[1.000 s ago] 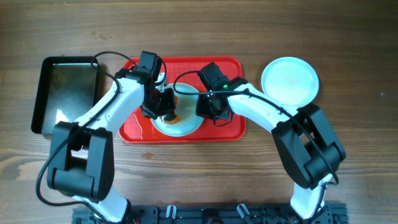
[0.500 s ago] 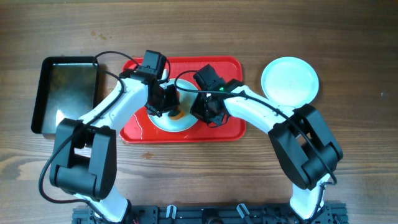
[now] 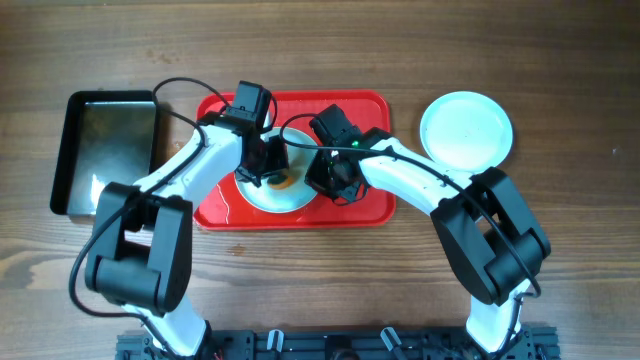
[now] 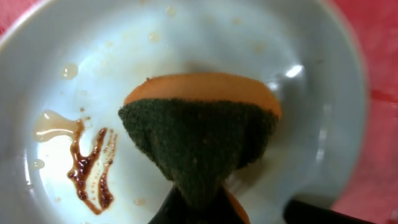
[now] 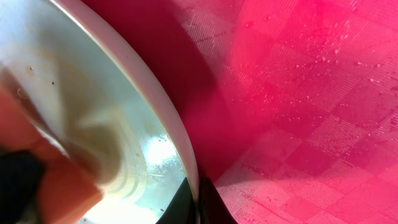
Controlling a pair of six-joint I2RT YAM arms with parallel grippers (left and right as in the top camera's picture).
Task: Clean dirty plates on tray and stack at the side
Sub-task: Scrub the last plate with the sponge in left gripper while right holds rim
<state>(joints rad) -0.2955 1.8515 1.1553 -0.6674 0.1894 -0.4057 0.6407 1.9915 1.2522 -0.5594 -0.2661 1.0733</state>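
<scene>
A pale plate (image 3: 283,197) lies on the red tray (image 3: 360,205). It carries brown sauce smears (image 4: 87,165). My left gripper (image 3: 270,168) is shut on an orange and dark green sponge (image 4: 199,134) and presses it onto the plate (image 4: 311,93). My right gripper (image 3: 325,178) is shut on the plate's right rim (image 5: 180,140), fingers (image 5: 198,202) pinching it above the tray (image 5: 298,93). A clean plate (image 3: 466,130) lies on the table right of the tray. A third plate is not in view.
A black metal pan (image 3: 105,150) sits on the table left of the tray. Both arms cross over the tray's middle. Wooden table (image 3: 560,250) surrounds everything.
The left gripper with the sponge has moved slightly forward across the plate. The right gripper and the plate have shifted a little left.
</scene>
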